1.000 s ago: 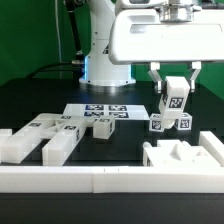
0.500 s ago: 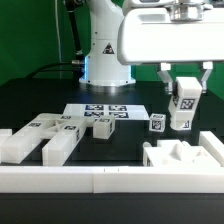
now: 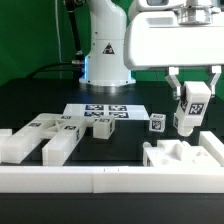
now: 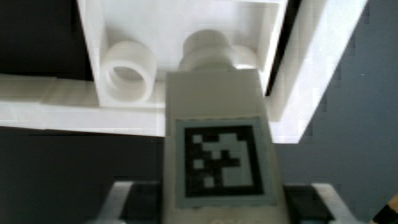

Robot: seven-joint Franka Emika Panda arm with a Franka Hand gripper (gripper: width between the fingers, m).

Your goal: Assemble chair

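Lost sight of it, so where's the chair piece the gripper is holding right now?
On the exterior view's right, the chair piece hangs in the gripper above the slotted white block, with a small tagged cube just left of it.

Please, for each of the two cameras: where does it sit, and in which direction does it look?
Exterior view: off the arm, low behind the rail, facing across the table toward the robot's base; shows the arm and the gripper shut on a tagged piece.
Wrist view: on the wrist, looking along the piece toward a white part; only pale finger bits show beside the piece.
Shared: the piece, and probably the part.
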